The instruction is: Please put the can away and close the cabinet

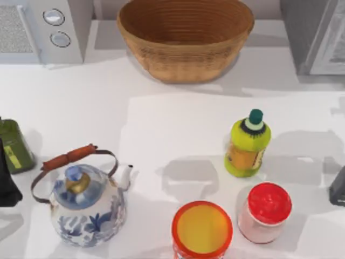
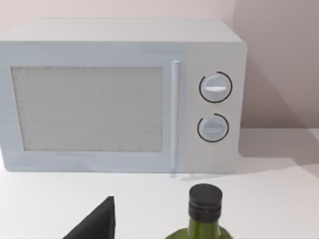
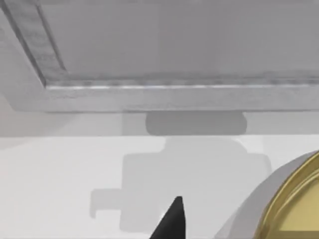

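Note:
The can (image 1: 202,229), orange-red with a yellow top, stands upright at the table's front edge, right of centre. The grey cabinet (image 1: 315,35) is at the back right, and its pale panelled door (image 1: 334,46) shows beside it. In the right wrist view the cabinet's panelled front (image 3: 174,94) is straight ahead, just above the table. My right gripper (image 1: 339,186) sits at the table's right edge, well right of the can. A gold curved surface (image 3: 299,199) lies close beside my right gripper (image 3: 172,221). My left gripper (image 1: 6,181) is parked at the left edge.
A wicker basket (image 1: 186,38) stands at the back centre and a microwave (image 1: 43,29) at the back left. A yellow bottle (image 1: 248,143) and a red-lidded jar (image 1: 265,211) stand near the can. A blue-patterned kettle (image 1: 86,202) and a green bottle (image 1: 15,145) are on the left.

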Controlling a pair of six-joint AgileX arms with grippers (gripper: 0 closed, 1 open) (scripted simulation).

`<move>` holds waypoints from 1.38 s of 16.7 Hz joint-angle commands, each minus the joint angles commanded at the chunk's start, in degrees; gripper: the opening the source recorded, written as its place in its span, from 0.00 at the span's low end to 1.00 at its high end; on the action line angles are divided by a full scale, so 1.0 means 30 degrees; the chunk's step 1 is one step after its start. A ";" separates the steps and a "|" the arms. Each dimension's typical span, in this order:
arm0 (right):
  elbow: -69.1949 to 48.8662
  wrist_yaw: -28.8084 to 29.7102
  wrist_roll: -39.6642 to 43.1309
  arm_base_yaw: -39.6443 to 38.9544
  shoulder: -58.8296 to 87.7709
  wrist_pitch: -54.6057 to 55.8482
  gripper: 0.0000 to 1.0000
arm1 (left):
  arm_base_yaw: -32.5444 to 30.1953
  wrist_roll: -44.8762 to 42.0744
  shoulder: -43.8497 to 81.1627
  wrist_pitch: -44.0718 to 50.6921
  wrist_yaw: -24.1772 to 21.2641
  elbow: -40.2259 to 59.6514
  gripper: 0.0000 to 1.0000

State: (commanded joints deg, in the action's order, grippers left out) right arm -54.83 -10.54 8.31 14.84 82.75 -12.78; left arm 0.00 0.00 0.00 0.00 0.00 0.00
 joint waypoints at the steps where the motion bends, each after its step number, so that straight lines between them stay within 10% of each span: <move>1: 0.0469 0.0101 -0.0069 -0.0101 -0.0511 0.0067 0.00 | 0.0000 0.0000 0.0000 0.0000 0.0000 0.0000 1.00; 16: 1.5272 0.2911 -0.2213 -0.4086 -2.3909 0.3329 0.00 | 0.0000 0.0000 0.0000 0.0000 0.0000 0.0000 1.00; 23: 1.8277 0.3515 -0.2771 -0.4946 -2.7584 0.4261 0.00 | 0.0000 0.0000 0.0000 0.0000 0.0000 0.0000 1.00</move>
State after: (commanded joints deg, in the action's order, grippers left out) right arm 0.00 0.00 0.00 0.00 0.00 0.00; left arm 0.00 0.00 0.00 0.00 0.00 0.00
